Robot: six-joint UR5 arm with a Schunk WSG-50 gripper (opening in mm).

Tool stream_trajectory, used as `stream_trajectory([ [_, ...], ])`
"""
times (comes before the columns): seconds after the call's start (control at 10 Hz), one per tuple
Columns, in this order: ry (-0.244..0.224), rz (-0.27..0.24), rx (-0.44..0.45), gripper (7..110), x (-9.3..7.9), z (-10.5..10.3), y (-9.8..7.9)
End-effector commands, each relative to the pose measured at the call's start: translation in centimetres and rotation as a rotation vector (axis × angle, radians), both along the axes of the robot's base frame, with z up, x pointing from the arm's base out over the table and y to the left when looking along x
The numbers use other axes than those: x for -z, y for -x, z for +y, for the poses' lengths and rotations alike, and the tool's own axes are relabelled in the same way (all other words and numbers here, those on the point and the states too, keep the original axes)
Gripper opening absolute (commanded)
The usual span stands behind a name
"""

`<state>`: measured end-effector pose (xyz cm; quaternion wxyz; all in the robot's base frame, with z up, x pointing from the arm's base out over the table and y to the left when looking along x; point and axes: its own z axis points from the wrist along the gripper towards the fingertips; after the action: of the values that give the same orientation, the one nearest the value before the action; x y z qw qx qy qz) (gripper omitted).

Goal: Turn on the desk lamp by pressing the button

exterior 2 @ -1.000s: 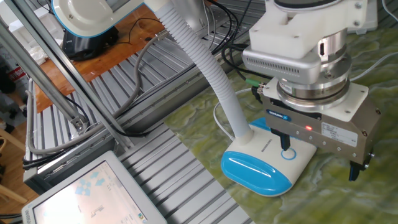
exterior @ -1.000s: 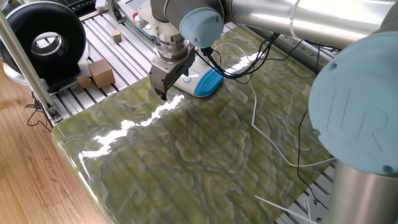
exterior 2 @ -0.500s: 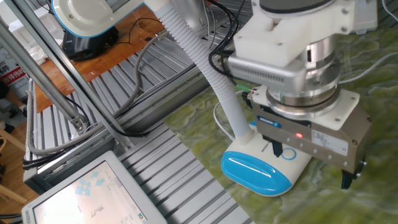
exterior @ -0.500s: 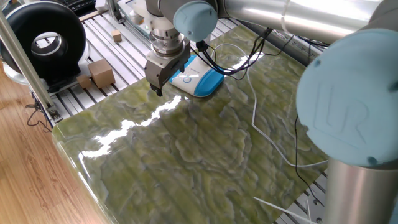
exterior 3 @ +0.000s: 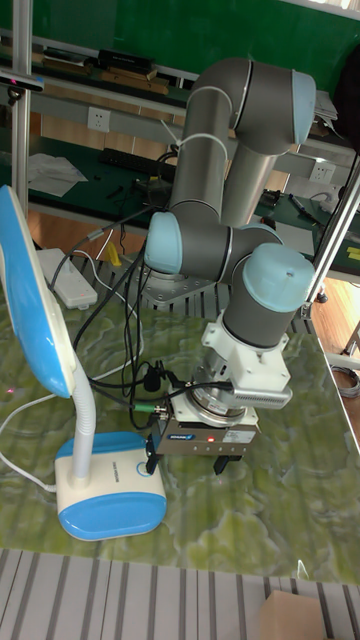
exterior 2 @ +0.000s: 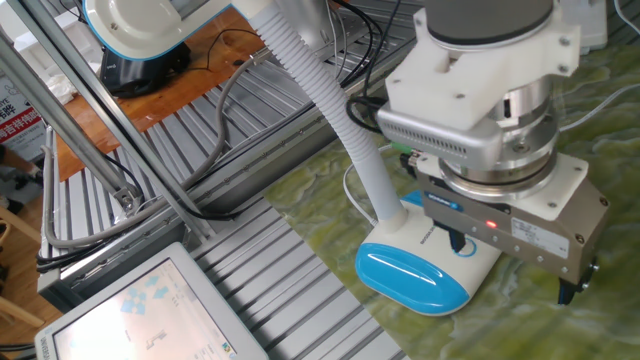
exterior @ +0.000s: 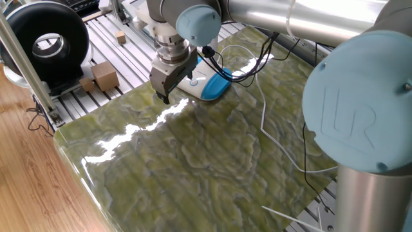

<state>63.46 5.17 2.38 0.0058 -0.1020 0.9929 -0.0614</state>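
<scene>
The desk lamp stands at the table's far edge: a bright-blue base with a white face, a white stem and a blue-backed head. The gripper hangs low over the base and is open, its fingers wide apart. One dark finger points down right at the ring of the button; whether it touches I cannot tell. The other finger hangs over the marble beside the base. The button is visible in the tall fixed view.
A thin white cord and black cables trail over the green marble table. Cardboard boxes and a black round device sit on the rails at left. A white power strip lies behind the lamp. A screen is nearby.
The gripper shifted a little sideways and slightly down over the lamp's white face. The lamp itself has not moved.
</scene>
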Motion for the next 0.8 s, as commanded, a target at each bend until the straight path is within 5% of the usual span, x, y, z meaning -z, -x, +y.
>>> stream_trajectory([
  [0.0,0.008,0.027,0.027,88,0.2,-0.2,1.0],
  [0.4,0.052,0.034,0.014,88,0.2,-1.4,0.4],
  [0.5,0.049,0.037,0.01,110,0.2,-1.4,0.3],
  [0.7,0.047,0.039,0.012,110,0.1,-1.4,0.1],
])
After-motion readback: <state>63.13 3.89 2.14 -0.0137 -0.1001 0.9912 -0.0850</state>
